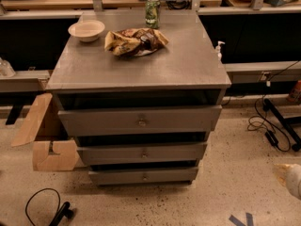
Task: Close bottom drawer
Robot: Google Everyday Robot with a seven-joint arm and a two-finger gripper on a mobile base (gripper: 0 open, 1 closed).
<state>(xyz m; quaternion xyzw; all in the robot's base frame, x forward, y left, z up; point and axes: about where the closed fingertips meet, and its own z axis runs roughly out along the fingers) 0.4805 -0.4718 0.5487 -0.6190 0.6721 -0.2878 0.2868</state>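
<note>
The grey drawer cabinet [141,65] stands in the middle of the view with three drawer fronts. The bottom drawer [143,176] has the slimmest front and a small round knob [145,177] at its centre. It stands about flush with the drawer above it. My gripper [292,178] shows only as a pale tip at the right edge, low over the floor, well to the right of the bottom drawer and apart from it.
On the cabinet top are a white bowl [86,30], a crumpled chip bag [135,41] and a green can [152,12]. An open cardboard box [47,140] sits left of the cabinet. Black cables [270,131] lie on the floor at right; another cable [44,208] lies at bottom left.
</note>
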